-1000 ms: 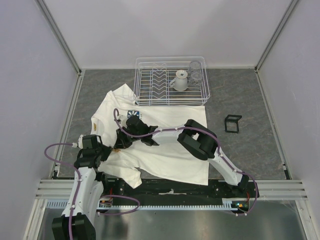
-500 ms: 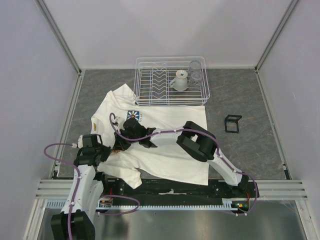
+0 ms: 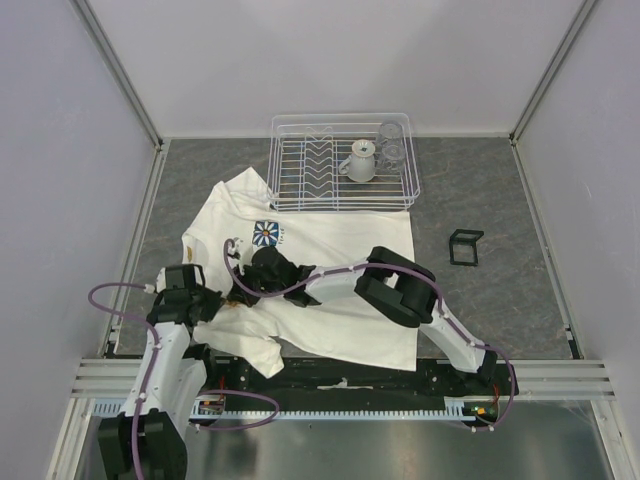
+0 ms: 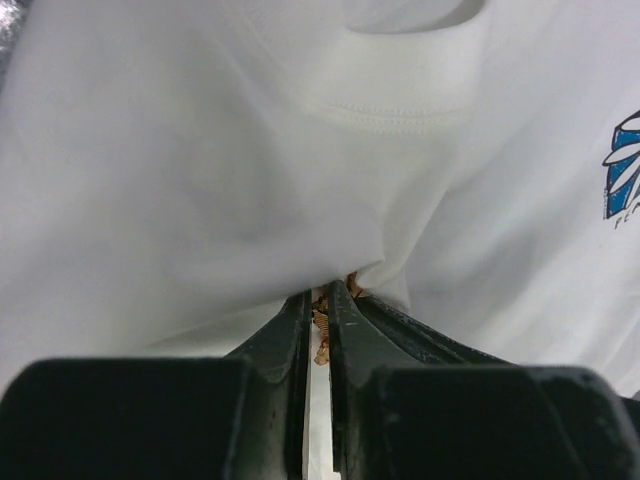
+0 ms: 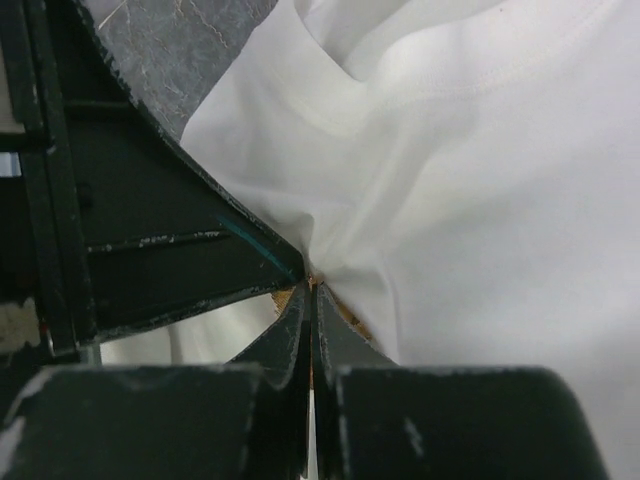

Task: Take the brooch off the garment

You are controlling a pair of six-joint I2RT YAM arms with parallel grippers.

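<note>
My left gripper (image 4: 320, 292) is drawn in to a thin slit. The tiny orange-red and gold brooch (image 4: 321, 328) sits in that slit, and the white cloth puckers right at my fingertips. My right gripper (image 5: 309, 292) comes in from the opposite side with its fingers pressed almost flat together on a pinch of the same cloth. Its tips nearly touch those of my left gripper, with orange flecks of the brooch showing on either side.

Both pinches sit on the near left part of the large white short-sleeved T-shirt (image 3: 330, 310), which lies spread over the grey stone-patterned table (image 3: 500, 290). A little further up the T-shirt is its small square blue daisy logo (image 3: 266, 233).

Beyond the T-shirt's far edge stands a white wire dish rack (image 3: 342, 208) holding a white cup (image 3: 361, 160) and clear glasses (image 3: 391, 145). Off to the right, well apart, a small black frame (image 3: 453, 250) stands on the table.
</note>
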